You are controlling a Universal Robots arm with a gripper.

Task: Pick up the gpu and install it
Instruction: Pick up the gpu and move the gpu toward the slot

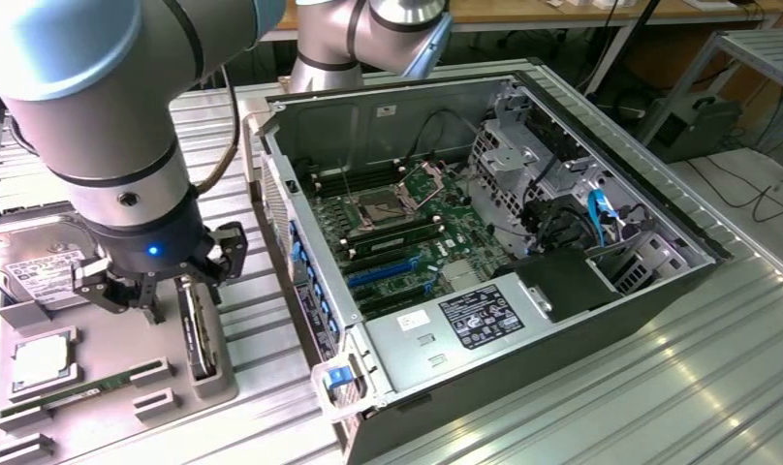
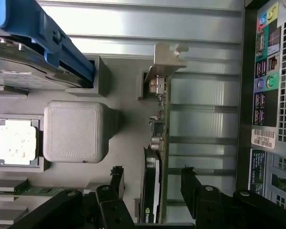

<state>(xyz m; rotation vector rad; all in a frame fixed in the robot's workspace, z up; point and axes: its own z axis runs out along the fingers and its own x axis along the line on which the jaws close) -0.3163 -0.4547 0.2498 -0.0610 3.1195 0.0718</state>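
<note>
Hand spread astride gpu; logo partly legible.

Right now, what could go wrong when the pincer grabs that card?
1. The open pincer straddles the gpu, which stands on edge in the tray. An off-centre squeeze might tilt or jam it.
2. The case stands right beside the tray, so the lifted gpu might bump its wall.
</note>
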